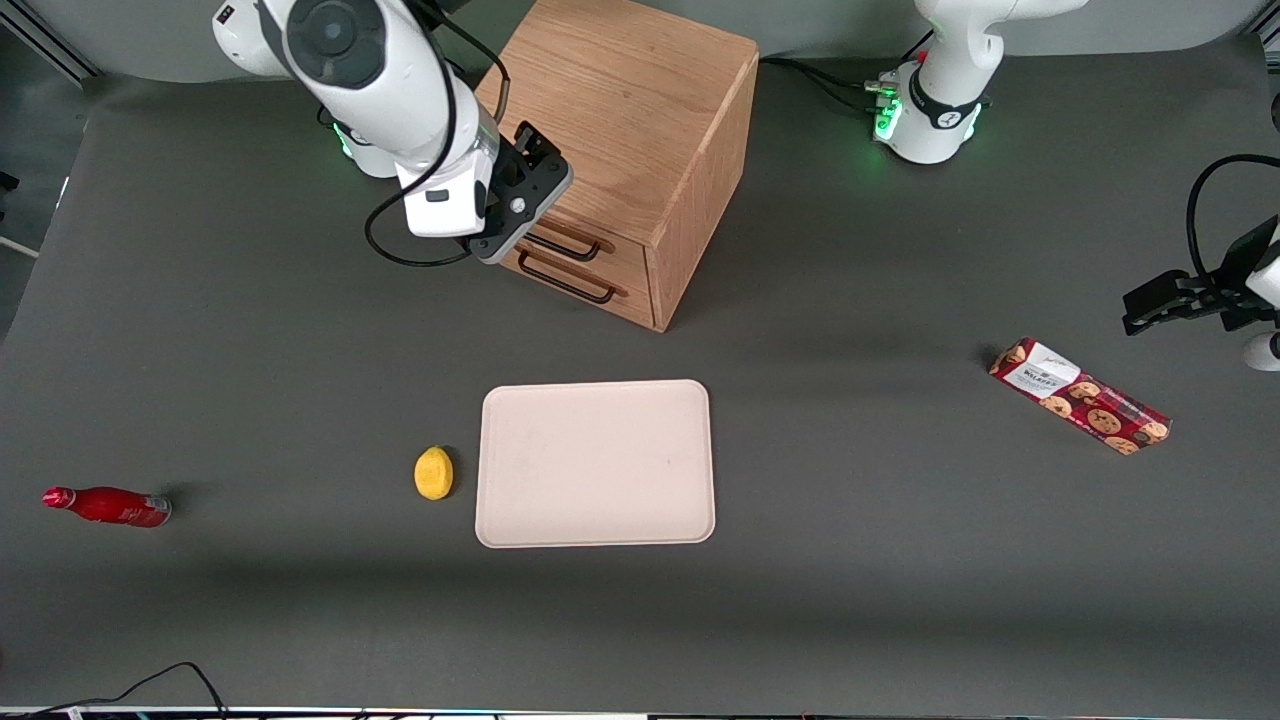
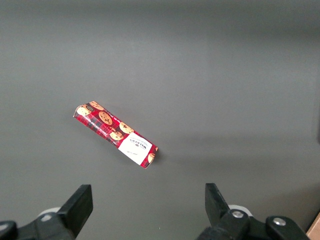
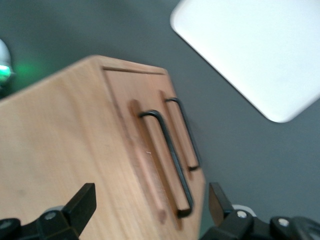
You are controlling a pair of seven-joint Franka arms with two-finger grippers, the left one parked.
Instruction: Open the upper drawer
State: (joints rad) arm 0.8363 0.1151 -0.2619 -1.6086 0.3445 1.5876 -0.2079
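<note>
gripper (image 1: 520,215) spread wide, gripping nothing, hanging above the cabinet's (image 1: 625,110) front edge | upper drawer (image 1: 575,240) shut, its handle (image 3: 167,162) just below the fingertips (image 3: 82,202) | tray (image 1: 597,463) nearer the camera

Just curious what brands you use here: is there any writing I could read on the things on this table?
Cookie box: white label with dark print, too small to read.
Red bottle: pale markings, unreadable.
Cabinet, tray, lemon: no text.
The end effector, open, hovers at the upper drawer; no legible label.
</note>
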